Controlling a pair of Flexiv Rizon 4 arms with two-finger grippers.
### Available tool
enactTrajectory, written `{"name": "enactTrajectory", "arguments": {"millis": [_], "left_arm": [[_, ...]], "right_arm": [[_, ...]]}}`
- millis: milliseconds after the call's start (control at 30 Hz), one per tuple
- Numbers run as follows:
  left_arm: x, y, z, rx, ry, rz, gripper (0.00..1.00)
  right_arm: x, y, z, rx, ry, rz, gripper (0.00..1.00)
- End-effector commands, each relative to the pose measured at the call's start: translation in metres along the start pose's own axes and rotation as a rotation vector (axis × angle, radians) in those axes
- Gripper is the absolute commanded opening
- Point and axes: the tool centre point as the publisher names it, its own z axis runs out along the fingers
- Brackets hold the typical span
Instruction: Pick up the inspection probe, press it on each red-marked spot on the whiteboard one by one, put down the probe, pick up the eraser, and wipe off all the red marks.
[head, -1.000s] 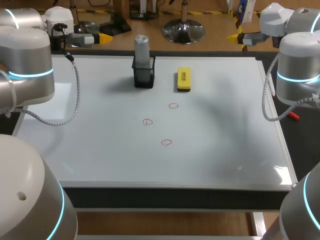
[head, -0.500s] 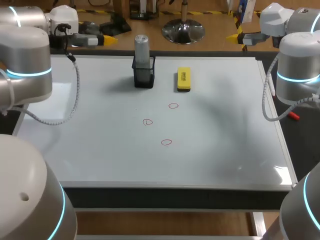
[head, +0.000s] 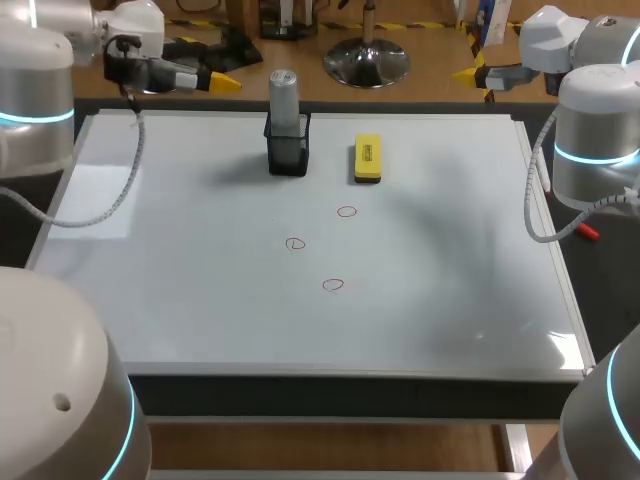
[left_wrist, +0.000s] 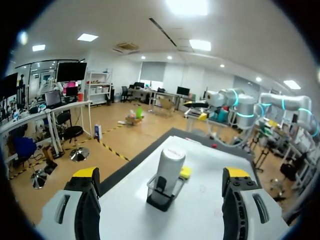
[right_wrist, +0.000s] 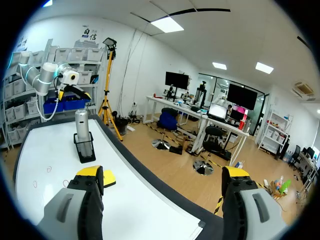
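The task stood at its first step: the inspection probe (head: 284, 92) had not yet been picked up. It stood upright in its black holder (head: 289, 152) near the far edge of the whiteboard (head: 190, 290), with the yellow eraser (head: 368, 160) lying just beside the holder. The three red marks (head: 333, 285) sat untouched nearer the middle of the board.

The left end effector (head: 228, 84) hung over the board's far left corner with its fingers spread wide and empty, pointing toward the probe. In the left wrist view, the probe and holder lay ahead of it, framed between the two yellow tips but well apart from them.

The right end effector (head: 465, 73) was likewise open and empty, beyond the far right side of the board, with the probe well off to its side.

Judging from this, the left arm seemed the one to take the probe. The next move would call for advancing until the fingers flanked the cylinder above the holder's rim, then closing and lifting straight up.
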Motion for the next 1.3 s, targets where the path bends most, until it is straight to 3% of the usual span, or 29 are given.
{"name": "enactTrajectory", "arguments": {"millis": [33, 367, 667, 933, 1300], "left_arm": [[-0.001, -0.006, 0.013, -0.011, 0.208, 0.025, 1.00], [0.020, -0.002, 0.032, 0.047, 0.401, 0.049, 1.00], [0.035, 0.004, 0.051, 0.054, 0.491, 0.110, 1.00], [0.043, 0.013, 0.072, 0.074, 0.514, 0.123, 1.00], [0.039, 0.034, 0.088, 0.124, 0.493, 0.157, 1.00]], "right_arm": [[0.000, 0.000, 0.000, -0.001, 0.001, 0.000, 1.00], [0.000, 0.000, 0.000, -0.001, 0.001, 0.000, 1.00], [0.000, 0.000, 0.000, -0.001, 0.001, 0.000, 1.00], [0.000, 0.000, 0.000, -0.001, 0.001, 0.000, 1.00], [0.000, 0.000, 0.000, -0.001, 0.001, 0.000, 1.00]]}}
